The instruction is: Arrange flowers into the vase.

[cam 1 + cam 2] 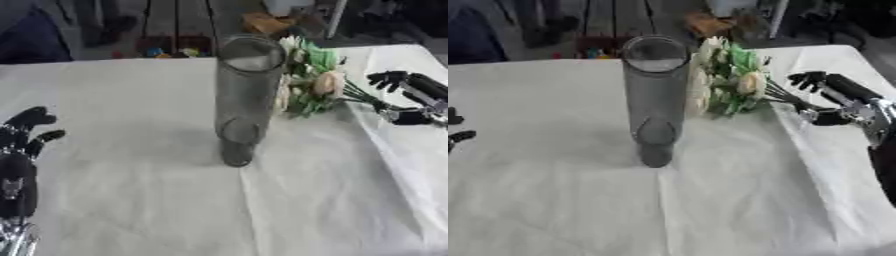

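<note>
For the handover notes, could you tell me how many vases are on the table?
1: a tall grey glass vase stands upright mid-table, just left of the flowers at the right hand.

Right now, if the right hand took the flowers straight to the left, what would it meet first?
Probably the vase. The flowers lie on the table, stems at the open right hand, blooms leading, and they already sit beside the vase. Depth is unclear, so they might pass behind it.

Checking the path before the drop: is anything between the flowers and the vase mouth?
Nothing visible. The flowers lie on the table, stems at the open right hand, blooms right beside the vase. The mouth looks open; the blooms are not yet over it.
</note>
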